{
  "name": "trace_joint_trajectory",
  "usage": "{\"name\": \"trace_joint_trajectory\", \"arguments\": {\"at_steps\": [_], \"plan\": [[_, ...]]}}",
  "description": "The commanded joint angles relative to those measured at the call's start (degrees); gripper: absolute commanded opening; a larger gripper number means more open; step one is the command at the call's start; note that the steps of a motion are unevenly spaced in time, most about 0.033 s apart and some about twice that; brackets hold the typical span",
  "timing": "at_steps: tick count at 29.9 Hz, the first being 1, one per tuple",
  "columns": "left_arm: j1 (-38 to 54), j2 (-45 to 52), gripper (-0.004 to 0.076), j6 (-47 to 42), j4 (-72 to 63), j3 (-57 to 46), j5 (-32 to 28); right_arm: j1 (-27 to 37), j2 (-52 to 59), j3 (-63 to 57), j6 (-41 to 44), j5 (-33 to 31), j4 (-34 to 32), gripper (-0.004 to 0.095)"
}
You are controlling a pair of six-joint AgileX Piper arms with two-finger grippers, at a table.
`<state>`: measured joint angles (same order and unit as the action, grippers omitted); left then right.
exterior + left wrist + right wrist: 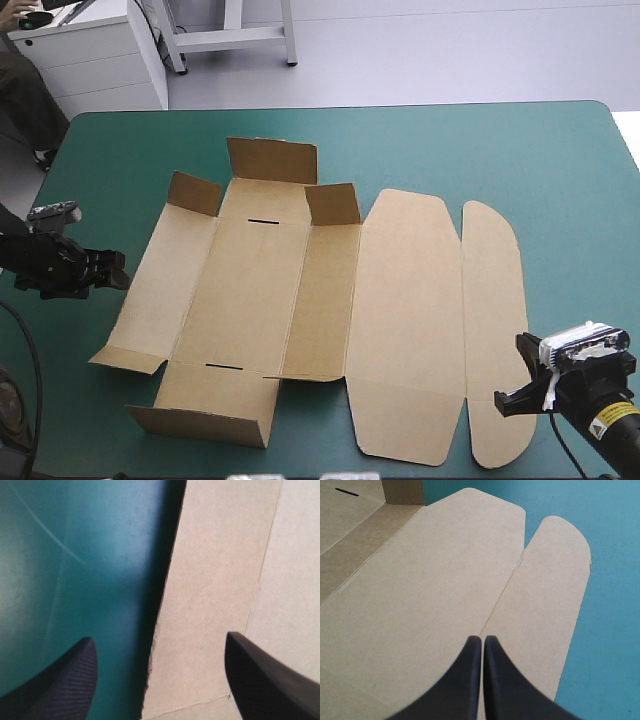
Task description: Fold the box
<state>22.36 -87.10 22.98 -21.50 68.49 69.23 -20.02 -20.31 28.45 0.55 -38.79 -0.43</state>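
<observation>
1. Your left gripper (159,637) has its black fingers (65,680) standing wide apart and holding nothing. One is over the teal-green cover (75,580), the other over brown board. The box (215,605) has its left edge running between them. You can't tell whether they touch it.
2. Your right gripper (482,638) has its fingers (465,680) pressed together in one point, with nothing between them. They aim along the crease between the lid panel (430,590) and the rounded flap (550,590). Contact with the board is unclear.
3. In the high view, the left gripper (112,272) sits just beside the box's left side panel. The right gripper (512,400) is at the near right, close to the rounded flap's (492,330) near end.
4. The box (250,300) lies opened out across the middle of the table (500,150).
   - Base panel flat, with a slot at each end.
   - Far end flap (272,160) stands up.
   - Two corner tabs (195,192) beside it are raised.
   - Near end wall (205,420) is raised.
   - The lid panel and rounded flap lie flat to the right.
</observation>
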Motion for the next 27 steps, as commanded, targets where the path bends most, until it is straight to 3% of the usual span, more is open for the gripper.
{"name": "trace_joint_trajectory", "arguments": {"at_steps": [1, 20, 27], "plan": [[0.1, -0.6, 0.0511, 2.0, -4.3, 1.7, 0.9, 0.3, -0.4, 1.5, -0.6, 4.3, -0.3, -0.0001], [0.1, -3.8, 0.0511, 8.1, -10.0, -7.4, 0.3, 0.3, -0.4, 1.5, -0.6, 4.7, -0.3, -0.0001], [-0.6, -3.6, 0.0511, 12.9, -21.0, -7.5, 4.8, 0.3, -0.4, 1.5, -0.6, 4.7, -0.3, -0.0001]]}}
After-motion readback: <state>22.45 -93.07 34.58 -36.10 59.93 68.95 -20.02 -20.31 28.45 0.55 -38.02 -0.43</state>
